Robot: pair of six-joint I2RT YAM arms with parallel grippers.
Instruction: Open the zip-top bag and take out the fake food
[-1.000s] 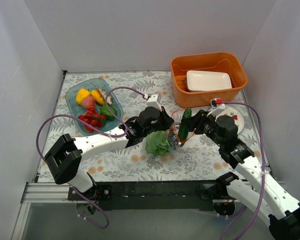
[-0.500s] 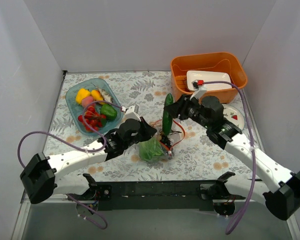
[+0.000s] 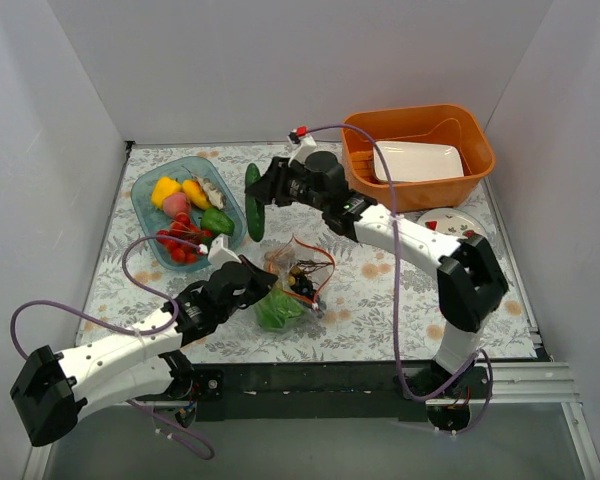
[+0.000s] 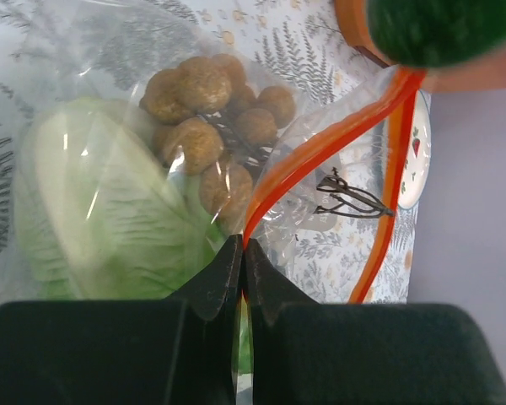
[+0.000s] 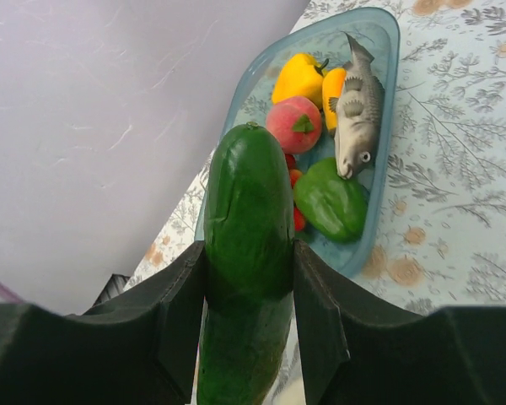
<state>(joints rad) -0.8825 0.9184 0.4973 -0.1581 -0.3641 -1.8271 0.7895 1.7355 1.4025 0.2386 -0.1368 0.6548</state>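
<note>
Cucumber (image 3: 253, 203) now beside blue tray (image 3: 180, 163), crosswise in right pincer (image 5: 249, 291)

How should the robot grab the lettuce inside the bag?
Reach in through the open mouth of the zip-top bag, between the zip strips, one pinched by the left gripper. Take the lettuce by its leafy edge nearest that opening: it lies flat beside the brown pieces, so an edge probably pinches easiest.

Teal tray (image 3: 152, 172) back-left w/ yellow pepper (image 3: 164, 190), peach (image 5: 293, 123), fish (image 5: 357, 101), green pepper (image 3: 217, 222), cherry tomatoes (image 3: 180, 245). Orange basket (image 3: 420, 190) back-right holds white dish (image 3: 417, 160); small round plate (image 3: 462, 224) just in front.
</note>
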